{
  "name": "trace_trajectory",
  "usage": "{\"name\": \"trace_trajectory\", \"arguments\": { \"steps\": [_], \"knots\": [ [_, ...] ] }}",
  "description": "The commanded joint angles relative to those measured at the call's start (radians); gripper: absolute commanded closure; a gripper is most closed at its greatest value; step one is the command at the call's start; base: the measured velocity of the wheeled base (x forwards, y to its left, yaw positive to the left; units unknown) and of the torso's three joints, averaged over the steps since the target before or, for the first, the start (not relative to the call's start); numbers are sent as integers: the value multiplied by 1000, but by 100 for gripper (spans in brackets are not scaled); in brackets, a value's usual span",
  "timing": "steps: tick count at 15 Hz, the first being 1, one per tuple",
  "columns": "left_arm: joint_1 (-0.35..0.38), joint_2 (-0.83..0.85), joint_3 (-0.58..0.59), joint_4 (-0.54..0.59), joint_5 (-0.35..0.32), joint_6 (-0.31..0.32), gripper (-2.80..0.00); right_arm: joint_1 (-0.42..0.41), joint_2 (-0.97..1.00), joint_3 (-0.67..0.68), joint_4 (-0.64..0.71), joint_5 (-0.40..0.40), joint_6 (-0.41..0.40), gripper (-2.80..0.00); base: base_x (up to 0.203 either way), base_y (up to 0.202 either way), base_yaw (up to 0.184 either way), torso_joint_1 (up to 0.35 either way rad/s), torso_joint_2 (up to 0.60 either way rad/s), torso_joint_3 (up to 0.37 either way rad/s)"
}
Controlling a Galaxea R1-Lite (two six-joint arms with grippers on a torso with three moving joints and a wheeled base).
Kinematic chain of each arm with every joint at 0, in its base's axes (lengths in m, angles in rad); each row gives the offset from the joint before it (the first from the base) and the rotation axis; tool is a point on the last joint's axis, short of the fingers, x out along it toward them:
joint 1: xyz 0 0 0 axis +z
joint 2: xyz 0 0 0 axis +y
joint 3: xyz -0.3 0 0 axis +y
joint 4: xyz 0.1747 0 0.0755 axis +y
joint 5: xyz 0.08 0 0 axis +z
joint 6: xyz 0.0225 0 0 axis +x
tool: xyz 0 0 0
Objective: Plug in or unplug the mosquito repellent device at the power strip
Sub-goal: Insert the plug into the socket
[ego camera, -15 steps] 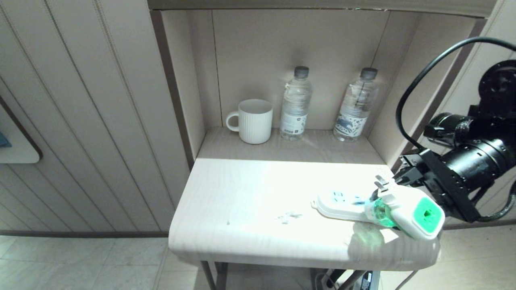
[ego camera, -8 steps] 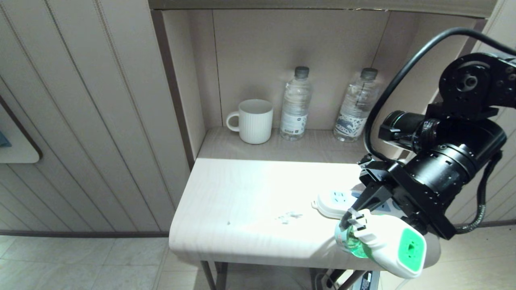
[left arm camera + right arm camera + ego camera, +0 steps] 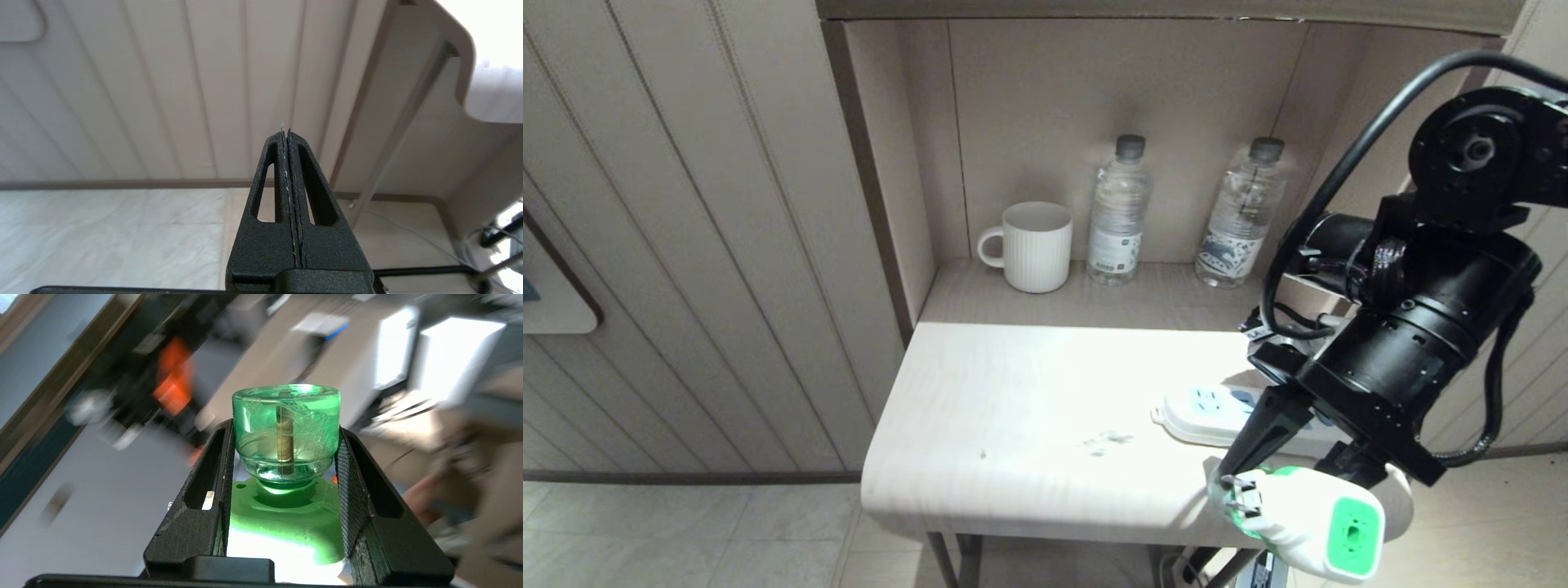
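mosquito repellent device (image 3: 1303, 514) beyond table edge (image 3: 1029, 510)

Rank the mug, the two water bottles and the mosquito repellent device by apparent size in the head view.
1. Mosquito repellent device, though it is nearest the camera, so unsure.
2. Left water bottle and right water bottle, which look alike.
3. Mug, shorter but wider.

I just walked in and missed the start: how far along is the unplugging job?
Done: the mosquito repellent device is out of the power strip, prongs bare. In hand: the right claw grips its green bottle, holding it off the table's front edge. Left: setting it down somewhere. The left claw hangs shut below the table, idle.
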Motion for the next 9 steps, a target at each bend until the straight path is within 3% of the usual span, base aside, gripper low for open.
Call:
{"name": "trace_trajectory", "arguments": {
  "steps": [1,9],
  "knots": [
    [-2,0,1,0,0,0,0,-49,-24,-37,48,-129,2,0,3,-8,-80,-2,2,7],
    [0,0,1,0,0,0,0,-73,-132,-121,48,-155,-30,0,0,10,-169,3,1,2]
  ]
}}
